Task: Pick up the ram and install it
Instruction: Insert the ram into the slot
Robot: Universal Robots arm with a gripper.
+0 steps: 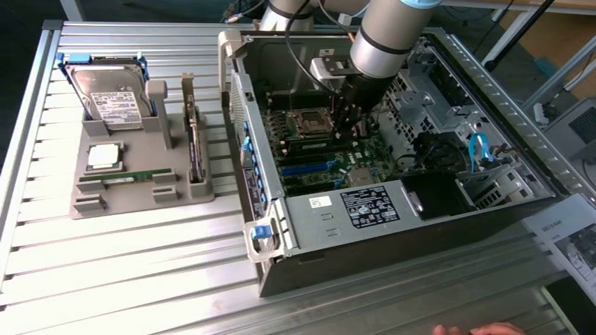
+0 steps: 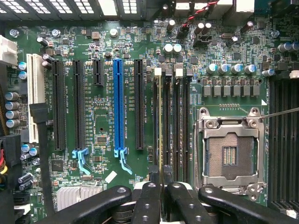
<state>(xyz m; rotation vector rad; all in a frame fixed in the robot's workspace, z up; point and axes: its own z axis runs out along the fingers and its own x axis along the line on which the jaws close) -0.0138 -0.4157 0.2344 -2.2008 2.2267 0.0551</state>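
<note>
Slatted metal table [image 1: 139,265] | open computer case [image 1: 391,258] laid on it | tool [image 2: 162,181] lowered inside, over the motherboard [image 2: 103,116] | tool clamped on the ram [image 2: 161,121] | ram held edge-on along a memory slot, between the blue slot [image 2: 119,107] and the empty processor socket [image 2: 231,149]; seating cannot be told

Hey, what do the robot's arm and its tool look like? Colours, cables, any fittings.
The arm is a thick silver-grey tube with black rings at its joints. A black cable runs alongside it, and a pale grey bracket sits at the wrist. The tool is black: two slim inner fingers flanked by rounded outer links, each dotted with round fasteners.
</note>
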